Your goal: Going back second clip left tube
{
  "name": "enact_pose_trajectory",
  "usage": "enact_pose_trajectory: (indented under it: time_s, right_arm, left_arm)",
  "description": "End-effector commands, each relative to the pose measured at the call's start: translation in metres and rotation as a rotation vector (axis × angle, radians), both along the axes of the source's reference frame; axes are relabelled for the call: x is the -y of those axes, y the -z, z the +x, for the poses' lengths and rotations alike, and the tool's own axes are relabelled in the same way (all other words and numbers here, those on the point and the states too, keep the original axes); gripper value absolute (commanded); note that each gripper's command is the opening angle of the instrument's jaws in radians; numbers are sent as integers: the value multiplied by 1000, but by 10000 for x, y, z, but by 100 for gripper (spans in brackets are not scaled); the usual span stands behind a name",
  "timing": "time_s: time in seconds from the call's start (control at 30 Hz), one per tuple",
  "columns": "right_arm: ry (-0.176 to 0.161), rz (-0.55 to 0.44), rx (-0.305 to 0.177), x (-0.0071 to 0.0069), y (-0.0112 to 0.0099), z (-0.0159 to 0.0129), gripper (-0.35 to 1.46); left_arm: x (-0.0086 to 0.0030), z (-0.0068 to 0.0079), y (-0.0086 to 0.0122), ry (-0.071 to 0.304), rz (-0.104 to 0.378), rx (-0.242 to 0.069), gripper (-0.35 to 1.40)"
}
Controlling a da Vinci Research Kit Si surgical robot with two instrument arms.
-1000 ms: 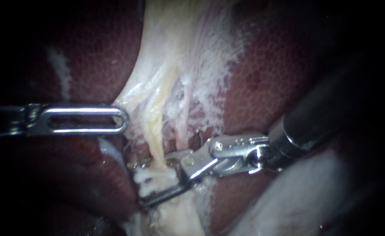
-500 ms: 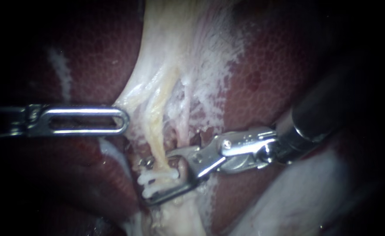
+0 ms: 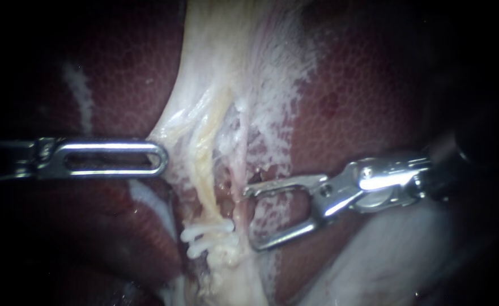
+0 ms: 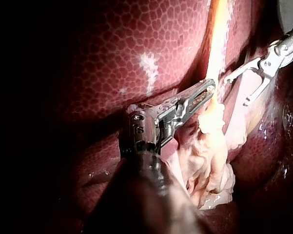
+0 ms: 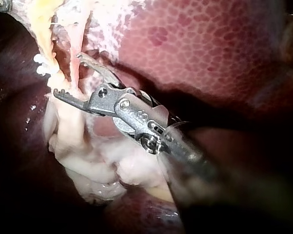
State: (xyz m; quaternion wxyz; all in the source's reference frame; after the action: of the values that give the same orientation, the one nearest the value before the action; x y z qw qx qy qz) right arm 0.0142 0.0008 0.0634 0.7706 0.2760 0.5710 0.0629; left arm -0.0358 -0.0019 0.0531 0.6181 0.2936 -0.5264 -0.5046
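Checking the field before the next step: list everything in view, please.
liver: one, dark red and mottled, on both sides of the pale tissue.
pale tissue: one sheet, white to yellowish, running down the middle.
left tube: one, yellowish, leading down to the clips.
right tube: one, thin and pinkish, beside the left tube.
clips: two as it seems, white, across the left tube's lower end.
left instrument: one, silver, tip at the pale tissue's left edge.
right instrument: one, silver, standing open just right of the clips, not around them.
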Motion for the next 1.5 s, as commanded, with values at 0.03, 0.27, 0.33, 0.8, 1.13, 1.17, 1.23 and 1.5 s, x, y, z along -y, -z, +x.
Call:
enact_pose_trajectory:
  time_s: [0.03,0.27,0.33,0.8,1.13,1.17,1.23,1.5]
  right_arm:
    - [-5,0,-1,-4,3,-5,60]
    - [-34,-33,-5,-28,31,-37,60]
    - [-38,-39,-2,-32,36,-43,60]
    - [-38,-47,-7,-34,42,-49,60]
    - [-38,-47,-8,-33,43,-49,60]
    - [-38,-47,-7,-33,43,-49,60]
    - [-38,-47,-8,-33,43,-49,60]
    - [-38,-47,-8,-31,45,-48,60]
  left_arm:
    - [0,0,0,0,0,0,-35]
    - [2,-2,-2,1,-2,-1,-35]
    - [2,-2,-3,1,-2,-2,-35]
    - [3,-7,-12,2,-6,-3,-35]
    - [9,-29,-30,-4,-7,2,-35]
    - [10,-33,-33,-4,-8,-2,-35]
    - [11,-38,-37,-7,-3,-1,-35]
    - [12,-53,-47,-20,3,-1,-35]
